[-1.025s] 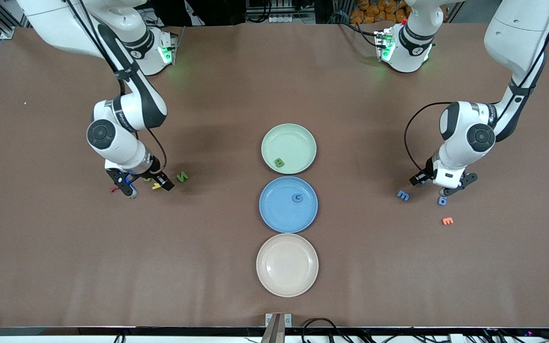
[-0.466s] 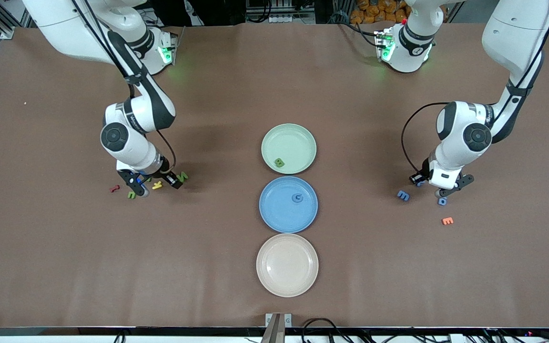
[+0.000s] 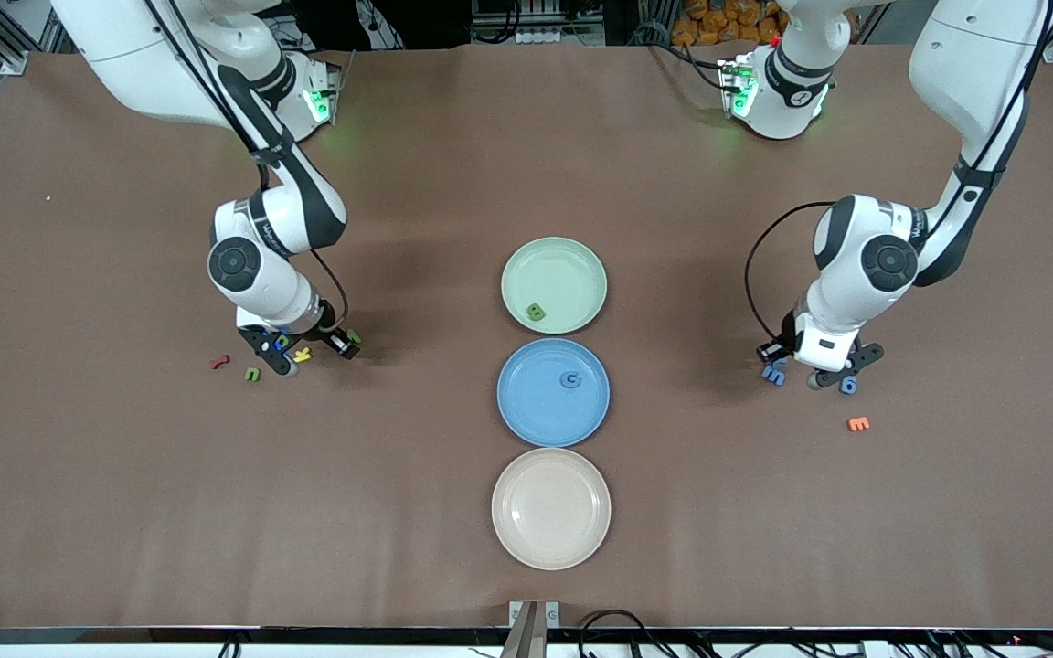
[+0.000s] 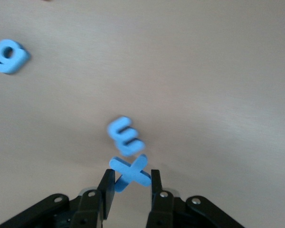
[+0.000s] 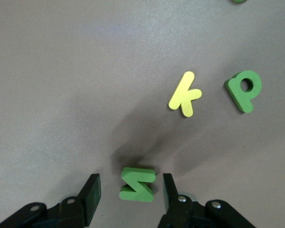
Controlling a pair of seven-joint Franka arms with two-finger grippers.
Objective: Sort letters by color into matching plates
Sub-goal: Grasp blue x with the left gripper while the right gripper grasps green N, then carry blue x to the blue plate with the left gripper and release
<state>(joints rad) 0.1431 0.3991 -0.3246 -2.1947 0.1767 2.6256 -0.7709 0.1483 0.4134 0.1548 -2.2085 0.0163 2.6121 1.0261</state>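
Observation:
My left gripper (image 4: pixel 133 178) is shut on a blue X (image 4: pixel 129 172) and hangs just over a blue E (image 4: pixel 126 137) lying on the table (image 3: pixel 774 374). A blue 9 (image 3: pixel 848 386) lies beside it. In the front view the left gripper (image 3: pixel 771 356) is at the right-hand arm's end. My right gripper (image 5: pixel 131 187) stands open around a flat green N (image 5: pixel 137 184), with a gap at each finger; the front view has it (image 3: pixel 346 345) by that N (image 3: pixel 355 336). The mint green plate (image 3: pixel 554 256) holds a green letter (image 3: pixel 537 312). The blue plate (image 3: pixel 531 407) holds a blue letter (image 3: pixel 571 379).
A yellow K (image 5: pixel 185 94) and a green P (image 5: pixel 243 89) lie near the N, with a green n (image 3: pixel 253 374) and a red letter (image 3: pixel 220 362) farther along. An orange E (image 3: pixel 857 423) lies near the blue 9. A beige plate (image 3: pixel 551 508) sits nearest the front camera.
The right gripper has slid toward the plates onto the green N and its fingers have narrowed. The left gripper has carried the blue X toward the plates, over the blue E.

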